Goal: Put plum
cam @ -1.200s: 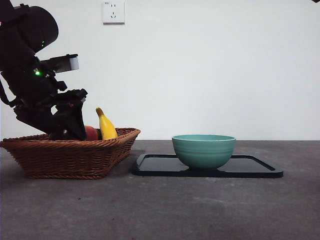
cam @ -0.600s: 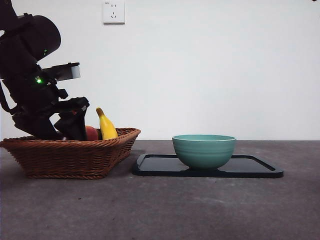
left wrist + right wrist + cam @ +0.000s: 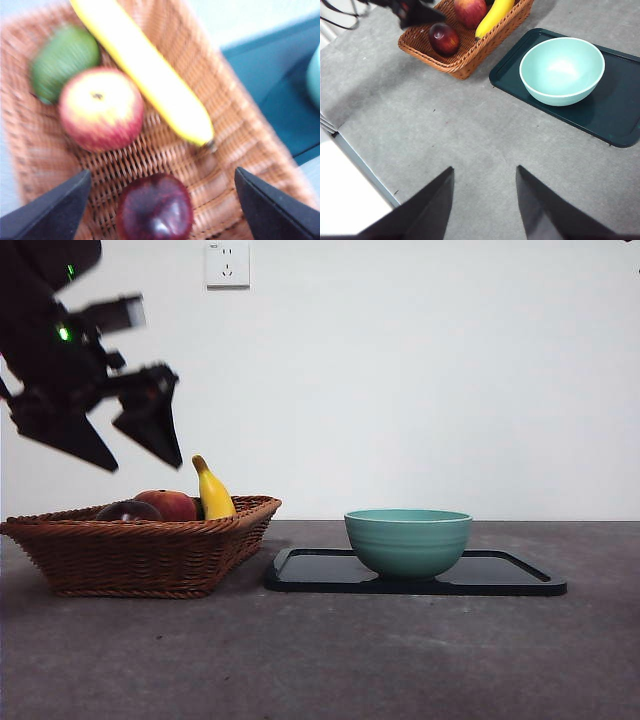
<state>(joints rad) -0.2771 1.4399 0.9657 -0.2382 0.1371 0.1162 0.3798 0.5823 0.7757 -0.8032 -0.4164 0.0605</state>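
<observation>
Plum (image 3: 155, 210) sits loose in the wicker basket (image 3: 140, 558), and the left hand (image 3: 160, 200) hangs above it with jaws spread wide, nothing between them. In the left wrist view the dark fruit lies between the two jaw tips, the red-yellow apple (image 3: 101, 108) close by at about 10 o'clock from it, the banana (image 3: 145, 75) running past at about 1 o'clock, and a green fruit (image 3: 64, 62) beyond the apple.

Risk, as I read it: that skin is glossy and round, so a pinch landing off-centre could squirt it sideways into the apple or against the basket wall. A jaw coming down wide could also catch the weave or nudge the banana.

Room looks decent straight up from the basket. From the front, the basket's near rim stands at 3 o'clock of the fruit, then a gap of bare counter (image 3: 330, 660), then the dark tray (image 3: 510, 580) carrying the green bowl (image 3: 408, 540), whose rim would need clearing. Right hand (image 3: 482, 200) waits high and well apart, open and empty.
</observation>
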